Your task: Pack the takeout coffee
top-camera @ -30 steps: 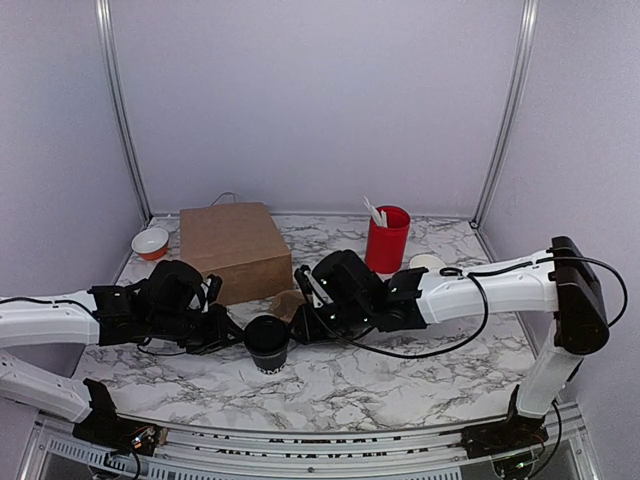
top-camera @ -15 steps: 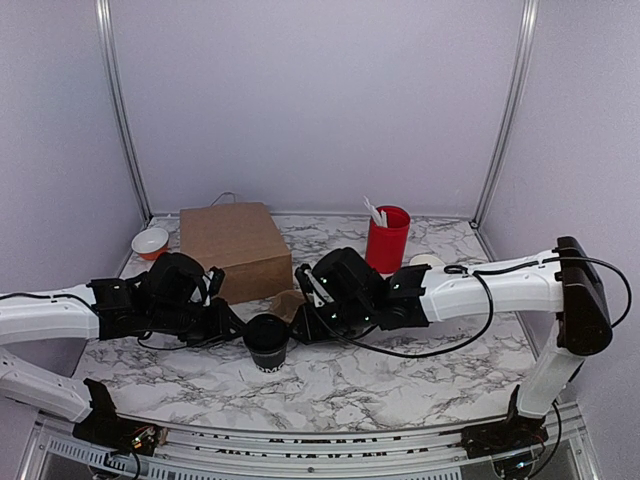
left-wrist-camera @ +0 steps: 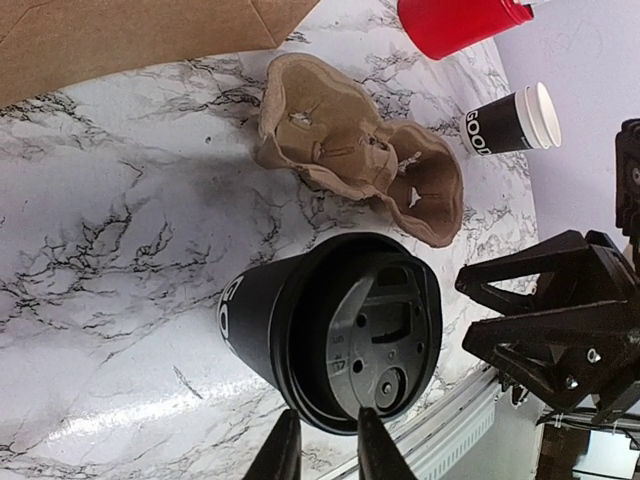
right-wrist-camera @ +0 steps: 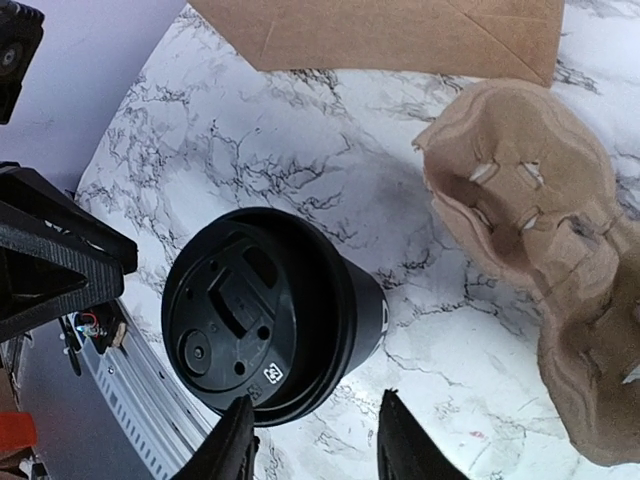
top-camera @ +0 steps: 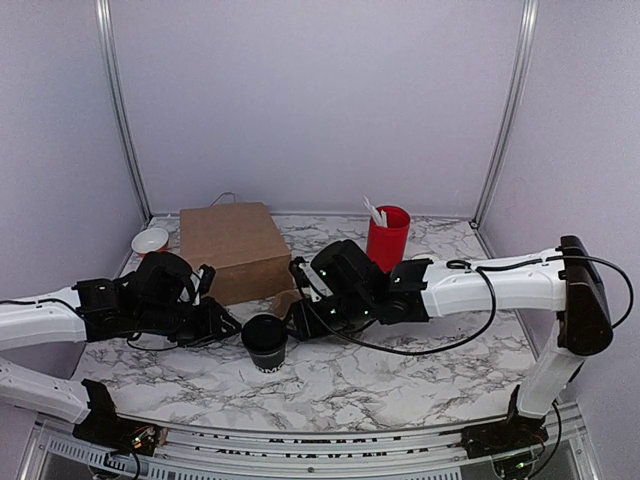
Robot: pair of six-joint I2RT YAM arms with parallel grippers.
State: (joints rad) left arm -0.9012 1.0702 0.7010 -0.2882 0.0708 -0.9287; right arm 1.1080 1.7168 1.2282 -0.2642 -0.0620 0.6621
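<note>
The small black paper cup with a round black plastic lid (top-camera: 266, 340) stands upright on the marble-patterned bench (top-camera: 400, 370), low in the middle of the top view, with an arm reaching in from each side. From above, the brown moulded-pulp cup carrier (left-wrist-camera: 360, 165) is mostly hidden by the right arm. Both wrist views show it lying just beyond the cup, apart from it.

In the left wrist view the left gripper (left-wrist-camera: 322, 450) sits at the bottom edge, fingers a narrow gap apart and holding nothing. The lid's rim is just above their tips, and contact cannot be told.

In the right wrist view the right gripper (right-wrist-camera: 315, 440) is spread wider, the cup just above the gap and not between the fingers.

Only the left wrist view shows the stack of black cups with white rims (left-wrist-camera: 510, 120), at upper right. Only the top view shows the white utensils (top-camera: 375, 212) in the tall red cup (top-camera: 387, 240) and the small orange bowl (top-camera: 150, 241) left of the brown paper bag (top-camera: 232, 250)
</note>
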